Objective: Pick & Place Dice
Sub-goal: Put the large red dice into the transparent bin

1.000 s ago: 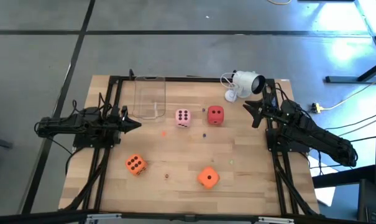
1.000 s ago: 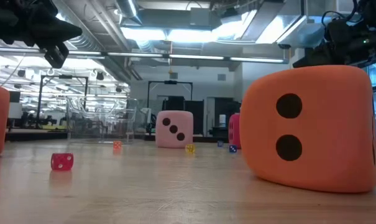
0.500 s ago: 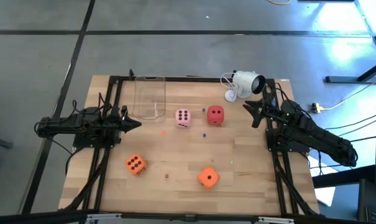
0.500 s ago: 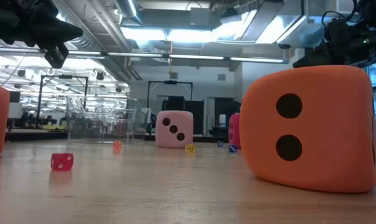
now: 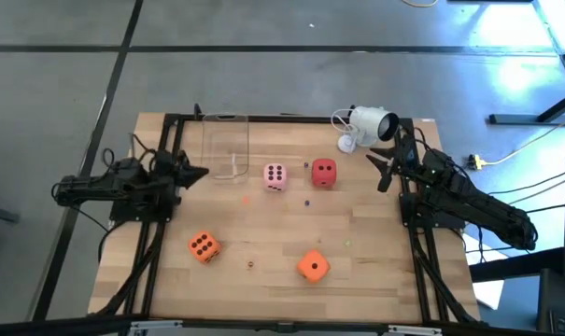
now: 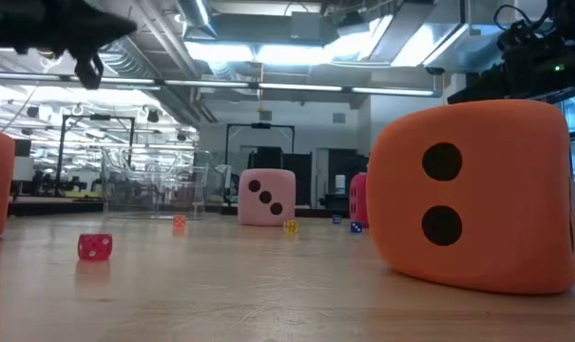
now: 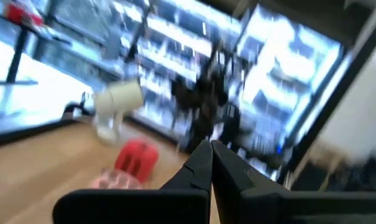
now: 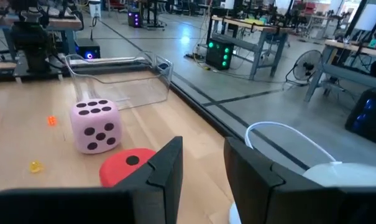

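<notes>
Wooden table [image 5: 282, 280] holds four dice, both claws hovering apart.

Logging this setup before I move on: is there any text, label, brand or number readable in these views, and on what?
No words, labels, brands or numerals can be read in any view.
Only pips show: pink die six on top; red die two on top; orange die two on its side.
Background room signage: too blurred to read.

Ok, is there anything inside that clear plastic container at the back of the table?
The clear rectangular plastic container looks empty from above: only bare wood shows through it. All four large foam dice sit outside it, the pale pink one nearest, just off its corner.
</notes>
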Available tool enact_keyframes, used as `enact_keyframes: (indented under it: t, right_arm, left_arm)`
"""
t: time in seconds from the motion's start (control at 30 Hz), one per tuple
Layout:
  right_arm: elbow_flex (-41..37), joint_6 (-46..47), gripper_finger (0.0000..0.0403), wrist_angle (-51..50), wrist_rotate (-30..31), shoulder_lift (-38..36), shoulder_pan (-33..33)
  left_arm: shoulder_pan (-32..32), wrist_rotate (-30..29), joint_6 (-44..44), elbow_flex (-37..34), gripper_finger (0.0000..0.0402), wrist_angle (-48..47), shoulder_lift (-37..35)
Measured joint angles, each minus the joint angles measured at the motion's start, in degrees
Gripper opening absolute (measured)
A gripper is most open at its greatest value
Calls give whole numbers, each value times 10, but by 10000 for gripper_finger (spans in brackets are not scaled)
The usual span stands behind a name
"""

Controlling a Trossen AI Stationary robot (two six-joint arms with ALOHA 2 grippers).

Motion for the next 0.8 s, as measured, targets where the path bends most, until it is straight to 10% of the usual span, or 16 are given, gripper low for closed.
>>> enact_keyframes:
  t: [0.8]
  right_arm:
    - [0, 401, 120, 392, -32, 0, 1]
  left_arm:
    - [0, -242, -65, 0, 4, 169, 26]
